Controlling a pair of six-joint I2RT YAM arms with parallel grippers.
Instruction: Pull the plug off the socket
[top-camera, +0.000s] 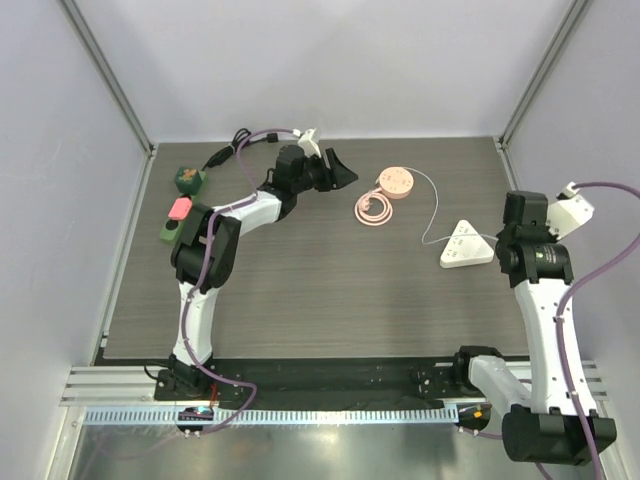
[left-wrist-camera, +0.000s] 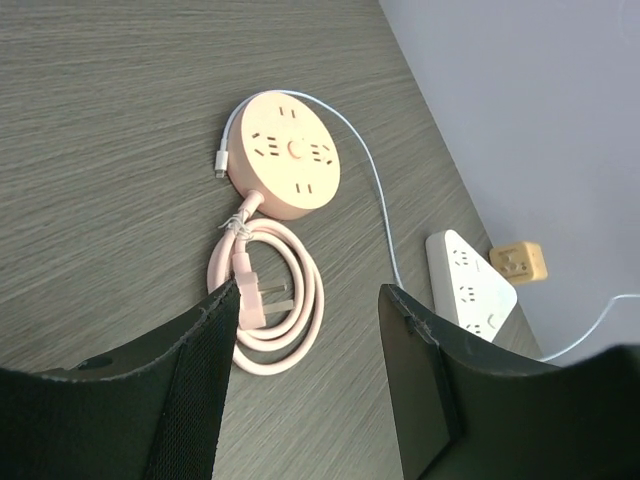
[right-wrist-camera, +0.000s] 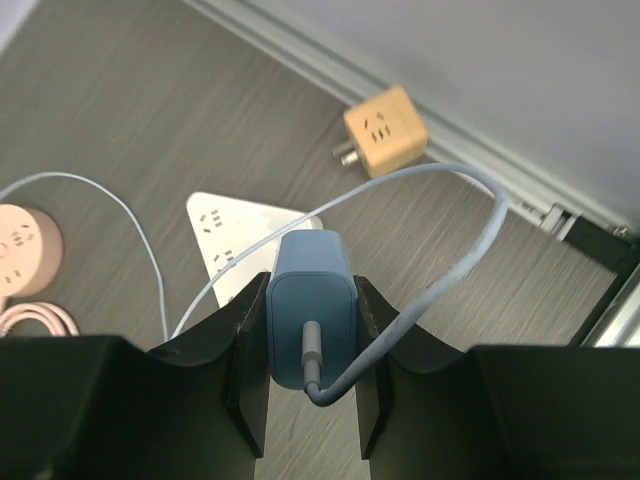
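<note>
Right wrist shows the right tool (right-wrist-camera: 310, 335) pinching a smooth, boxy blue plug (right-wrist-camera: 310, 295); left tool (left-wrist-camera: 310, 295) stands spread.

**Plug free of the socket**

The blue block plug (right-wrist-camera: 310, 320) is clamped between the fingers of the right hand (right-wrist-camera: 310, 288), apart from the white triangular socket (right-wrist-camera: 238, 232). A pale blue cable (right-wrist-camera: 470, 240) loops from its near face. The socket lies flat, holes upward, near the right edge of the worktop (top-camera: 330, 290).
</note>
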